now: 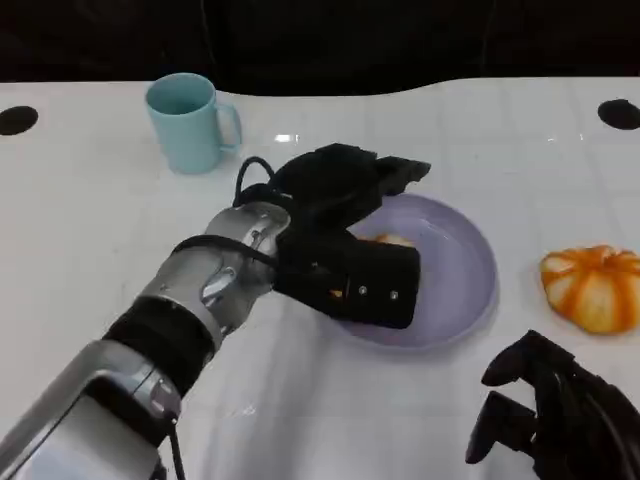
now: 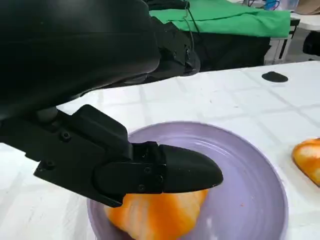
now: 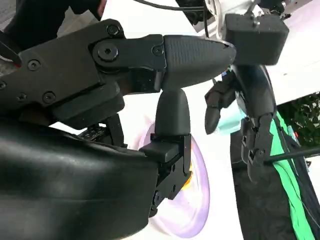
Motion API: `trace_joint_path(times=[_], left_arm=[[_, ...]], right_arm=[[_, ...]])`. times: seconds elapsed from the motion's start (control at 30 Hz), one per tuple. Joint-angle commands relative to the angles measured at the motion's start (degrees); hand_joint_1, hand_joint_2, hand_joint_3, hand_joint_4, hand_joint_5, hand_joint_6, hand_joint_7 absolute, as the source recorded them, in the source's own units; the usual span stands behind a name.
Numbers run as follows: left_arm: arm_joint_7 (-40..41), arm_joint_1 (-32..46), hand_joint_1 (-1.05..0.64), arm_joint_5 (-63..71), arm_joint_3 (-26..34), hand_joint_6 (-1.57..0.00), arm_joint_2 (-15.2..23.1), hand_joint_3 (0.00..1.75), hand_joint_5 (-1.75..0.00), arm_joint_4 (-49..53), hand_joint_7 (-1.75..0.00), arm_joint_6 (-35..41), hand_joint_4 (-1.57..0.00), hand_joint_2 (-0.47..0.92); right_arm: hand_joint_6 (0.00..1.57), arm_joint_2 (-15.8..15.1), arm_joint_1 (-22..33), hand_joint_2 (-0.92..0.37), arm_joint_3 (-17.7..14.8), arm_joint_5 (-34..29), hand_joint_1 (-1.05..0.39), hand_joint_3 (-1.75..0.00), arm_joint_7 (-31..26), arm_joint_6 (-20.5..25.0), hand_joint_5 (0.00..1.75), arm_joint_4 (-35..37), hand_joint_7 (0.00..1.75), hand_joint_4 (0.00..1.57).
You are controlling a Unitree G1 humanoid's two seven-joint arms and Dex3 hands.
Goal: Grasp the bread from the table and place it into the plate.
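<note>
The orange-brown bread [image 2: 155, 217] lies in the purple plate [image 2: 250, 190], near its left rim. My left hand [image 1: 345, 235] hovers over the plate [image 1: 460, 275], and a sliver of bread [image 1: 393, 240] shows beside the palm. In the left wrist view the thumb [image 2: 170, 172] lies just over the bread, while the other fingers [image 2: 170, 45] stretch out well above it, apart from the bread. My right hand [image 1: 555, 415] hovers over the table's near right with loosely bent fingers and holds nothing.
A teal cup [image 1: 190, 122] stands at the back left. An orange, ribbed, pumpkin-shaped object [image 1: 592, 287] lies right of the plate. Black round marks [image 1: 17, 120] sit near the far corners. The right wrist view shows the plate [image 3: 197, 210] beyond its own fingers.
</note>
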Motion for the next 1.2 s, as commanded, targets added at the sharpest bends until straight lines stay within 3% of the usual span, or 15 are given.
trace_joint_path(times=[0.03,0.43,0.57,0.6,0.67,0.77,1.03,1.1,1.17,1.2], left_arm=[[-4.02,2.60,-0.97,-3.46,2.74,-0.12,2.11,0.55,-0.17,-4.42,0.00,0.36,0.00,0.92],[-15.41,13.30,-0.89,-20.10,12.51,-0.15,3.31,0.41,-0.22,-18.82,-0.02,1.93,-0.06,0.92],[-16.96,16.57,-0.77,-23.79,14.56,-0.19,3.77,0.34,-0.30,-22.83,-0.03,1.87,-0.10,0.92],[-17.19,17.28,-0.75,-24.21,14.82,-0.20,4.01,0.36,-0.44,-23.76,-0.03,1.88,-0.05,0.92],[-17.75,20.67,-0.72,-26.91,16.53,-0.22,3.97,0.35,-0.55,-27.42,-0.03,3.11,-0.01,0.92],[-18.29,24.89,-0.69,-31.30,18.90,-0.25,3.22,0.33,-0.59,-31.36,-0.05,4.35,-0.01,0.92],[-18.66,31.50,-0.61,-40.57,22.97,-0.40,0.96,0.29,-0.74,-35.78,-0.10,4.35,-0.20,0.92],[-18.34,33.66,-0.49,-43.91,24.52,-0.53,-0.58,0.22,-1.12,-37.13,-0.33,5.21,-0.26,0.92],[-18.98,35.54,-0.44,-47.49,25.86,-0.46,-2.05,0.20,-1.34,-37.90,-0.66,5.48,-0.24,0.92],[-19.31,36.09,-0.44,-48.59,26.18,-0.38,-2.35,0.20,-1.49,-38.14,-0.92,5.54,-0.24,0.92]], right_arm=[[0.35,-0.70,0.06,-0.92,-0.39,0.21,-0.51,-0.47,-0.02,0.26,1.75,-0.20,1.71,0.60],[0.37,-0.63,0.27,-0.92,-0.25,0.08,-0.50,-0.47,-0.07,0.17,1.75,-0.42,1.70,0.61],[0.38,-0.68,0.30,-0.92,-0.23,0.06,-0.50,-0.48,-0.08,0.24,1.75,-0.51,1.70,0.61],[0.38,-0.66,0.31,-0.92,-0.23,0.06,-0.50,-0.48,-0.18,0.35,1.75,-0.59,1.70,0.61],[0.37,-0.73,0.29,-0.92,-0.08,-0.30,-0.51,-0.48,-0.32,0.24,1.75,-0.71,1.69,0.61],[0.37,-0.84,0.18,-0.92,0.01,-0.59,-0.51,-0.48,-0.52,0.43,1.75,-0.88,1.70,0.61],[0.39,-0.87,0.06,-0.92,0.22,-0.69,-0.51,-0.49,-0.69,0.61,1.75,-0.92,1.70,0.63],[0.39,-0.67,0.18,-0.92,0.18,-0.56,-0.51,-0.48,-0.75,0.56,1.75,-0.93,1.70,0.63],[0.39,-0.57,0.25,-0.92,0.20,-0.50,-0.51,-0.48,-0.72,0.48,1.75,-0.91,1.70,0.62],[0.38,-0.56,0.26,-0.92,0.21,-0.49,-0.51,-0.48,-0.67,0.45,1.75,-0.90,1.70,0.62]])
